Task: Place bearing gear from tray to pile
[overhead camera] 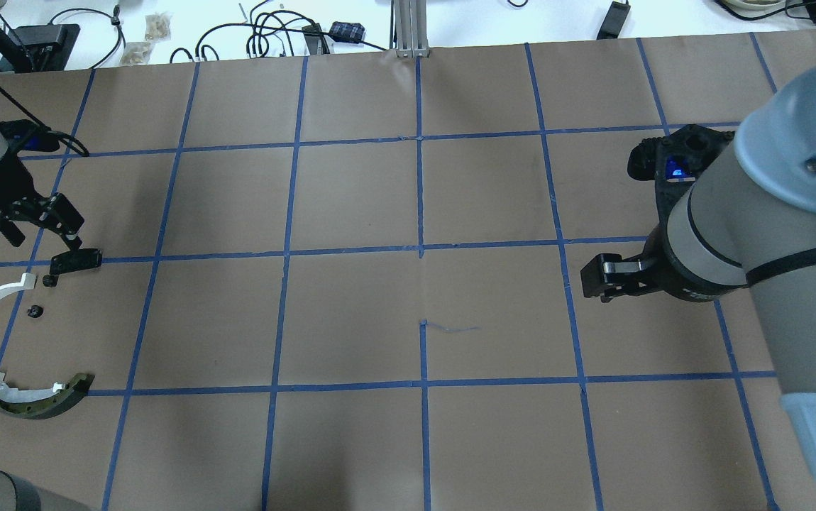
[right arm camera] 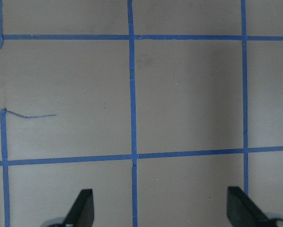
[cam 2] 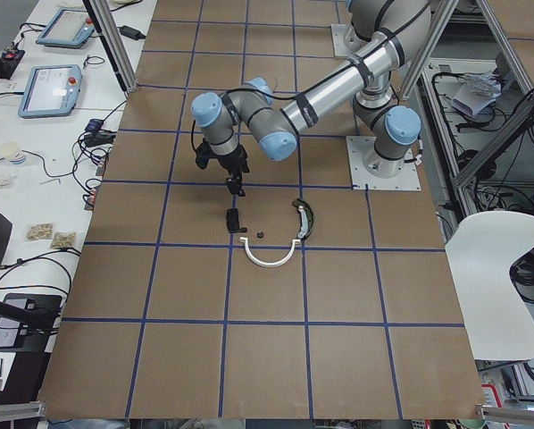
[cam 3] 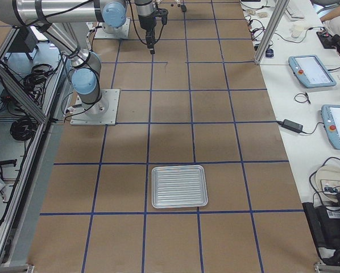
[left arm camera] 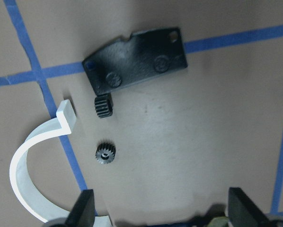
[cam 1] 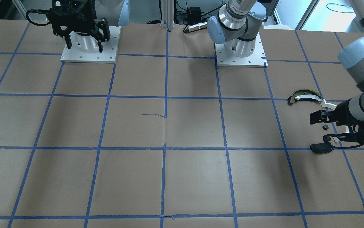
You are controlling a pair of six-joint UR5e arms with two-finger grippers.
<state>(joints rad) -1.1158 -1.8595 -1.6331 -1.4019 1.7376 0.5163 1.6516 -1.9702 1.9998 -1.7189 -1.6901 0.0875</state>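
Nearest me on the left of the table lies the pile: the curved black-and-cream piece is closest, with one end of the thin white half-circle strip touching it. The strip arcs away toward the far side. Just right of the strip's far end the bearing gear lies flat on the table, its centre hole facing up, touching nothing. A little farther, a second small black gear lies on its side against the near edge of the flat black plate, which sits across a blue tape line.

My left pincer hovers just beyond the plate, jaws spread wide and holding nothing.

On the right half of the table my right pincer hangs over bare taped squares, likewise released.

The metal tray lies at the table's right end, well apart from the pile.
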